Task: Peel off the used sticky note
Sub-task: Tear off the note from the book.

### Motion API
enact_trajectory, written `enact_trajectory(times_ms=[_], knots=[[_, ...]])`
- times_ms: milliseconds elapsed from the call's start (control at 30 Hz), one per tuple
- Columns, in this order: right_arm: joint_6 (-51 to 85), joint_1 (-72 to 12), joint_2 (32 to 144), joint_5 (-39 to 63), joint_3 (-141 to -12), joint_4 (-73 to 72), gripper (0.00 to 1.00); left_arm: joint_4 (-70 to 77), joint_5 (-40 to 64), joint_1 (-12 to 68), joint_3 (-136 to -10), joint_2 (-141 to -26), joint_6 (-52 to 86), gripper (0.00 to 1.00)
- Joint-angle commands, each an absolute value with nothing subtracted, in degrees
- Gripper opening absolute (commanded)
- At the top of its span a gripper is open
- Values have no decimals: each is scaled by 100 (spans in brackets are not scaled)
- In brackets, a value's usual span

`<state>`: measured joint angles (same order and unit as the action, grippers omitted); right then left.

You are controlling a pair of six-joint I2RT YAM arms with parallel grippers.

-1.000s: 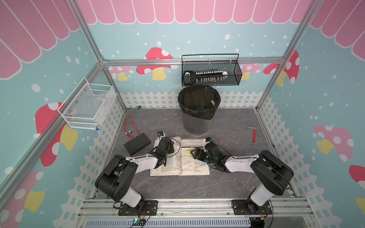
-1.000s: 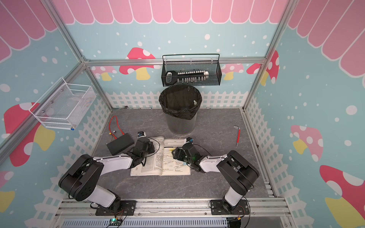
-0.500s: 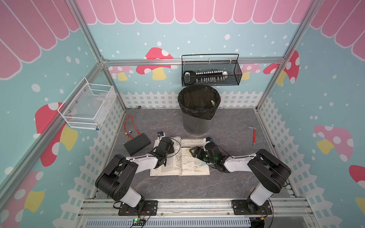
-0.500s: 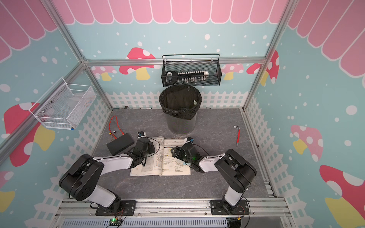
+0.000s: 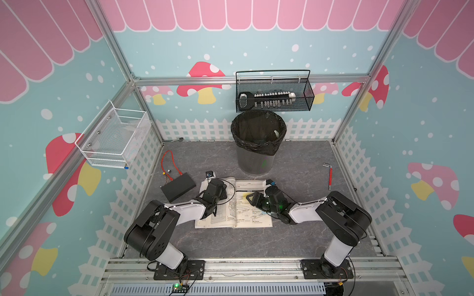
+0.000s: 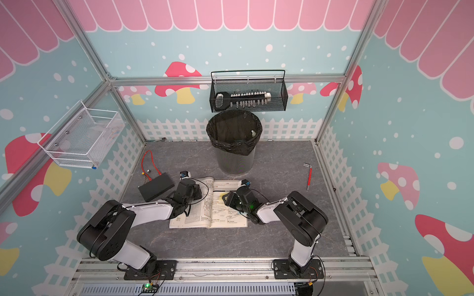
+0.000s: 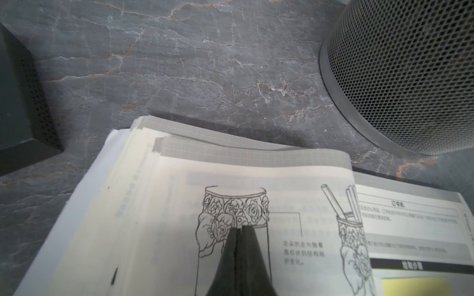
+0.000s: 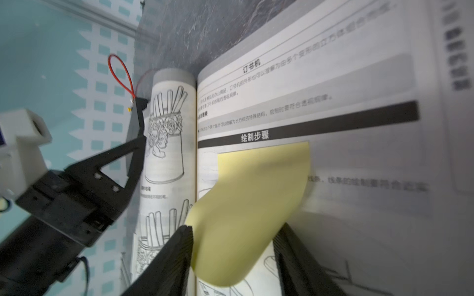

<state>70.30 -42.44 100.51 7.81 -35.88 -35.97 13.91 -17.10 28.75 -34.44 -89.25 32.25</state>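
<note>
**Open book (image 8: 333,84) on the grey tabletop (image 7: 179,64), with a yellow sticky note (image 8: 256,194) on the page under the right jaws.**

**Print.** This page is headed 订书机. Below the heading, white characters on a black bar read 绘制步骤. On the facing page, beside a line drawing of a rose-patterned pot, a caption begins 花朵的走向. The upright print in the outer margin and the smaller body lines are too blurred to read. The note's visible face is plain yellow.

**Sticky note.** Its far edge lies flat just under the black bar, beyond the tips of the right jaws. From there it runs back toward those jaws, alongside the book's spine. Its near end curls up off the page and bows between them.

**Right jaws.** These are part open, with one finger at each side edge of the lifted end. Blur makes it impossible to tell whether they pinch the paper or only flank it.

**Left jaws.** These are closed tip to tip and hold nothing. They press on the facing page across the spine, and their tips cover the middle of the pot drawing.

**Hidden or cut off.**
- In a top view the note shows only as a small yellow patch (image 5: 250,197) ahead of the right jaws.
- The left wrist view catches one corner of the note (image 7: 415,287) at the picture's edge.
- Beyond the left jaws, a mesh bin (image 7: 410,77) and a black box (image 7: 15,102) are both cropped.
</note>
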Motion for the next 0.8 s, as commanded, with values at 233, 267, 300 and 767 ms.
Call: enact_trajectory(times_ms=[233, 267, 300, 767], knots=[[6850, -4291, 9957, 566, -3711, -3491, 0, 1294, -1703, 3107, -3341, -8996, 3235, 0], [6811, -4289, 9897, 511, -3726, -3436, 0, 1261, -1726, 3107, -3338, -9030, 3270, 0], [6784, -4290, 9835, 461, -3748, -3386, 0, 1235, -1714, 3117, -3346, -9051, 3302, 0], [5970, -4272, 8412, -107, -3972, -2414, 0, 774, -2065, 3138, -3532, -9179, 3577, 0]])
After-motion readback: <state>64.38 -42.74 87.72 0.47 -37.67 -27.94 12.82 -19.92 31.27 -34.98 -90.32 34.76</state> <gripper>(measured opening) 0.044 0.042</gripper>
